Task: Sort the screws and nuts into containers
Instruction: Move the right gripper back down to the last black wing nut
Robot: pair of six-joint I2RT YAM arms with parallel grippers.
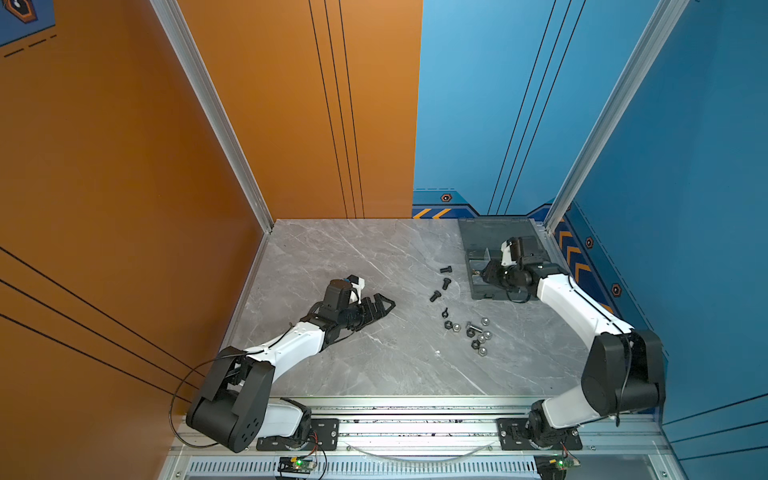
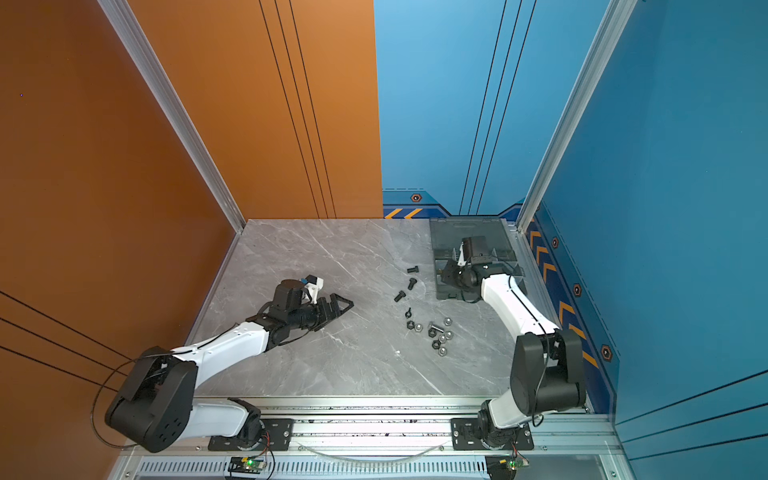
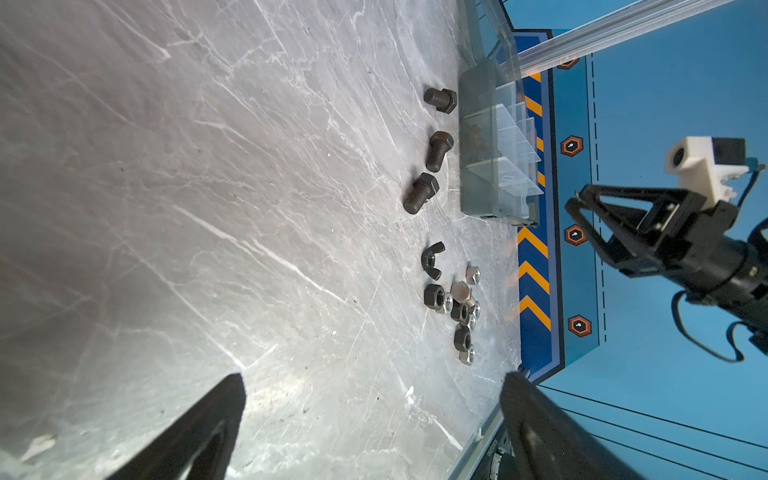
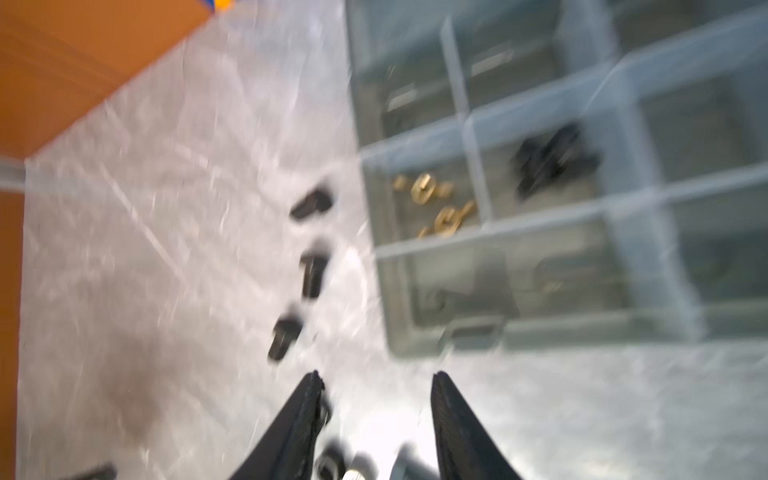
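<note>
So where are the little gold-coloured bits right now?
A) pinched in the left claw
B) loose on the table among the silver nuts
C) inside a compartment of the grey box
C: the right wrist view, though blurred, shows the brass-coloured pieces lying inside a compartment of the grey box, beside the compartment that holds black parts.

No legible text, number or brand is found. Yellow chevron markings point(image 1: 573, 251) and orange hexagon emblems point(image 1: 446, 198) are seen low on the blue wall point(image 1: 685, 208), far and right. Small print on a dark strip point(image 3: 491, 451) by the table edge is too small to be read.
</note>
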